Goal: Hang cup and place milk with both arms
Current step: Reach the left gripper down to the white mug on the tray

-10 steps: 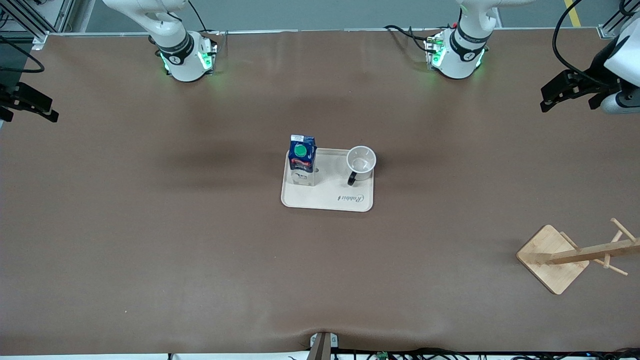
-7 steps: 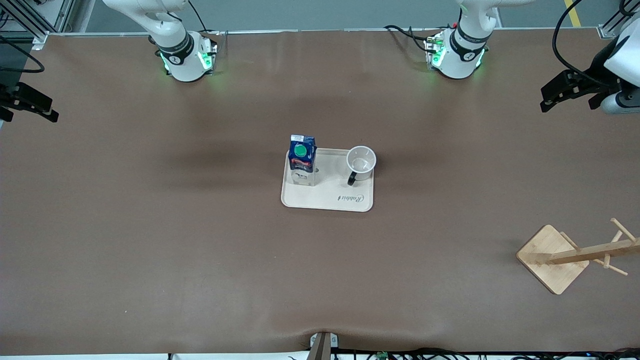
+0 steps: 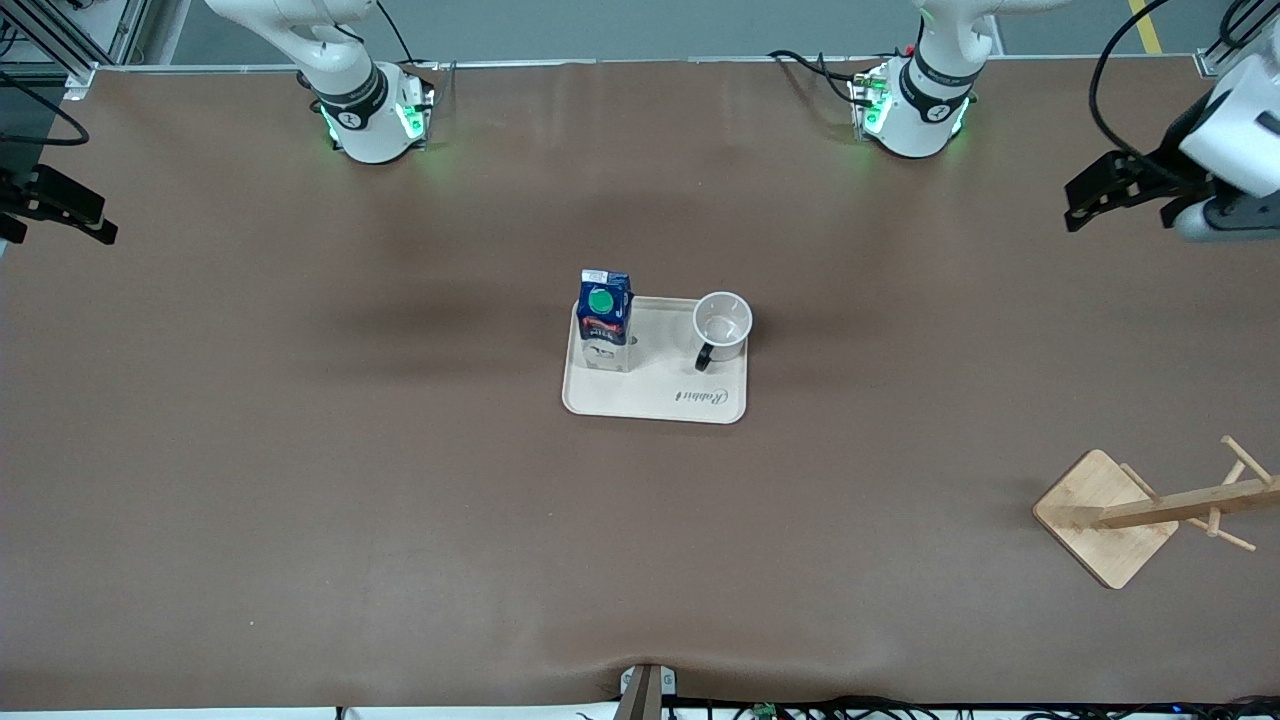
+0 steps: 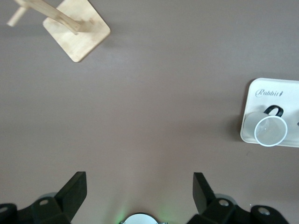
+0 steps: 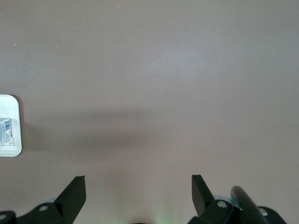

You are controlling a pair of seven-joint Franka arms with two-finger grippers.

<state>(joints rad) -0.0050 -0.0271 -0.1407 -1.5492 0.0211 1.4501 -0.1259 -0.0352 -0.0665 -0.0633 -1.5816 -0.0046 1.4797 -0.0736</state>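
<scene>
The milk (image 3: 605, 315), a dark blue carton with a green cap, stands upright on a cream tray (image 3: 655, 402) mid-table. The cup (image 3: 722, 325), white with a black handle, stands upright on the same tray, beside the milk toward the left arm's end. My left gripper (image 3: 1110, 200) is open and empty, up in the air over the left arm's end of the table. Its wrist view shows the cup (image 4: 270, 129) well away from the open gripper (image 4: 140, 191). My right gripper (image 3: 55, 215) is open and empty at the right arm's end, where the arm waits. Its wrist view (image 5: 138, 191) shows the tray's corner (image 5: 10, 142) with part of the milk on it.
A wooden mug rack (image 3: 1150, 510) with pegs stands on a square base toward the left arm's end of the table, nearer to the front camera than the tray. It also shows in the left wrist view (image 4: 77, 30). Brown tabletop surrounds the tray.
My left gripper has shifted a little toward the middle of the table. The right arm, the milk, the cup and the rack have not moved.
</scene>
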